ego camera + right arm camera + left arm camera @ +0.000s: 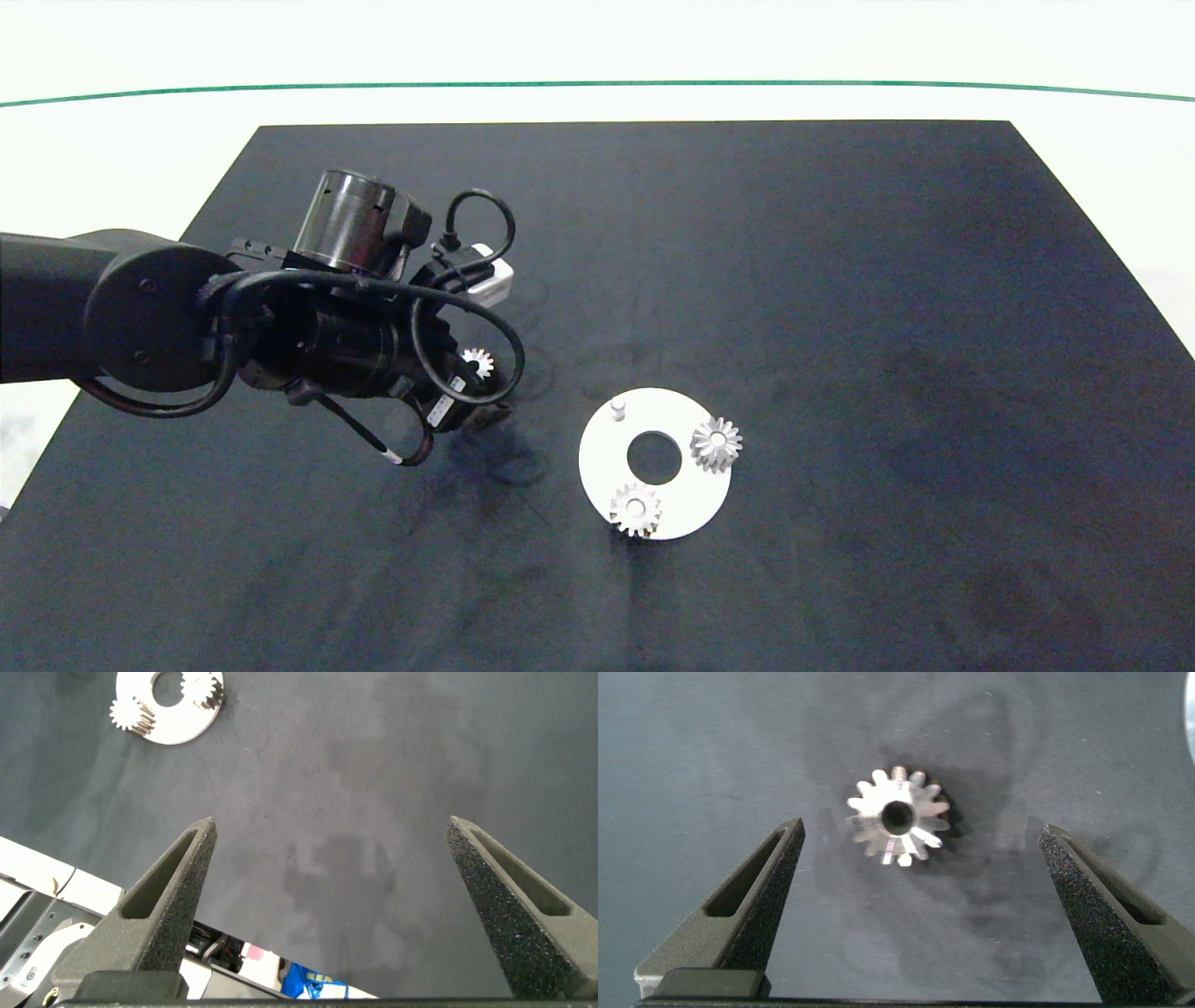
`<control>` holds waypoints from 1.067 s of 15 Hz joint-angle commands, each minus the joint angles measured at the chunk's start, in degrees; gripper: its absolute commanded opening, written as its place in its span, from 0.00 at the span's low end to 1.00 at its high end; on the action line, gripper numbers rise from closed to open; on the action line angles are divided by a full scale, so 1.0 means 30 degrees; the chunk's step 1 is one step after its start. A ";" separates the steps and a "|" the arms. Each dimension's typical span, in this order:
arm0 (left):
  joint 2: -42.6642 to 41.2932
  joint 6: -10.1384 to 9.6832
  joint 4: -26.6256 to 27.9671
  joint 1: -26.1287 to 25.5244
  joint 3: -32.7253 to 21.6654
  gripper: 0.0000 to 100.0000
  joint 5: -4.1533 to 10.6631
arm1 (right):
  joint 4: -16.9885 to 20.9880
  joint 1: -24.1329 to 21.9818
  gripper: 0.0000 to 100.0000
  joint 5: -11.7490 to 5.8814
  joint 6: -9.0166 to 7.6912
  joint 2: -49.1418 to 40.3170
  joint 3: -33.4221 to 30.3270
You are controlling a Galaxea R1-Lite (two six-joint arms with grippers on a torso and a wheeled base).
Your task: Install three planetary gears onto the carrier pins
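A white carrier disc (681, 499) lies on the black mat, right of centre. Two silver planetary gears (716, 444) (636, 509) sit on its pins. One carrier pin (617, 408) stands bare at the disc's far left. A third gear (477, 361) (898, 817) lies flat on the mat, left of the disc. My left gripper (920, 845) hangs open over that gear, its fingers on either side and apart from it. My right gripper (332, 840) is open and holds nothing; it is out of the head view, and its camera shows the carrier disc (177, 728) far off.
The black mat (840, 280) covers most of the white table. A green line (597, 84) runs along the far side. The left arm's body and cables (327, 327) stand over the mat's left part. In the right wrist view the mat's edge and some clutter (280, 971) show.
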 commanded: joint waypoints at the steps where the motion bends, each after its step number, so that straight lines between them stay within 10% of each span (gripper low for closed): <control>1: 0.0036 0.0024 0.0014 0.0044 0.0209 1.00 -0.0013 | 0.0086 0.0012 1.00 -0.0035 0.0003 -0.0052 0.0000; 16: 0.0563 0.0024 -0.0630 0.0279 0.0297 0.96 -0.0805 | 0.0115 0.0012 1.00 -0.0035 -0.0026 -0.0052 -0.0029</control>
